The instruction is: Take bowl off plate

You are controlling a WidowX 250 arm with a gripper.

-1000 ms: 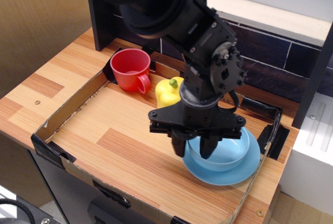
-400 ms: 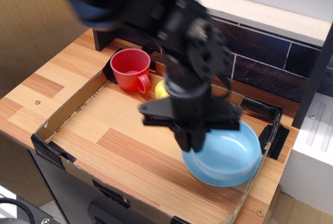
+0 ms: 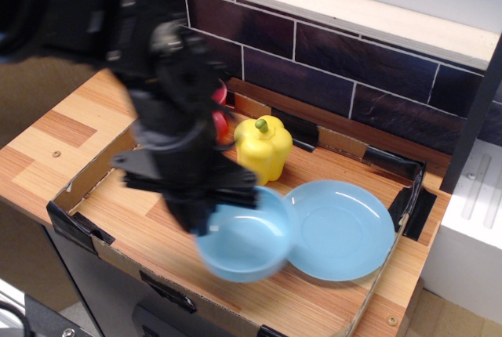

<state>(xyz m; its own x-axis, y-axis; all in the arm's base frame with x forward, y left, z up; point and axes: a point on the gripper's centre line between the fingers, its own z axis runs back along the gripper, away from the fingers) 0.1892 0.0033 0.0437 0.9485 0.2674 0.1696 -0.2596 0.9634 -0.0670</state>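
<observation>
The light blue bowl point(image 3: 249, 243) hangs in my gripper point(image 3: 205, 213), which is shut on its left rim. The bowl is blurred by motion and sits to the left of the plate, above the tray floor near the front wall. The flat light blue plate point(image 3: 343, 229) lies bare at the right end of the tray. The bowl's right edge just overlaps the plate's left rim in this view. My arm hides part of the bowl's left rim; the fingertips show, blurred.
A yellow toy pepper point(image 3: 263, 147) stands behind the bowl. A red cup point(image 3: 221, 114) is mostly hidden behind my arm. All sit in a low cardboard tray point(image 3: 78, 213) on a wooden counter. A dark tiled wall runs along the back.
My gripper has lifted the bowl off the plate and carried it left and toward the front. The plate stayed in place and is now bare. The pepper is now fully visible.
</observation>
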